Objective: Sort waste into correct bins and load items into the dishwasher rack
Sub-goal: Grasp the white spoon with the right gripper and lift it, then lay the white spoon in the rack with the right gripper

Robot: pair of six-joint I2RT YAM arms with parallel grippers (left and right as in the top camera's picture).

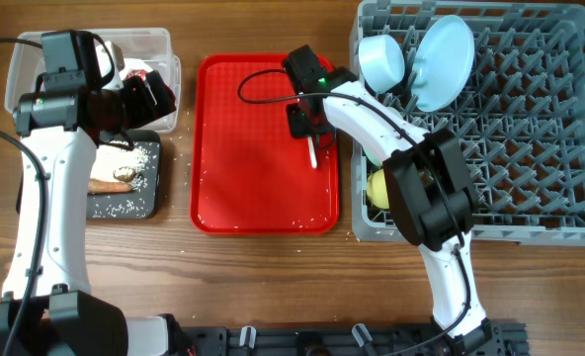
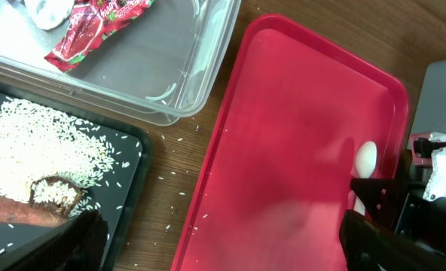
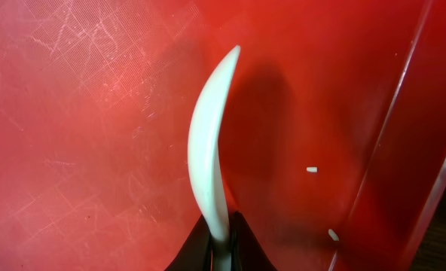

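Far L: left gripper spread wide & empty above clear bin holding red wrapper, black tray w/ rice & food scraps just beside. Centre: right gripper pinched tight on handle of white spoon, low over red tray nr its R edge. Far R: grey dishwasher rack w/ blue bowl & blue plate in top-L corner.
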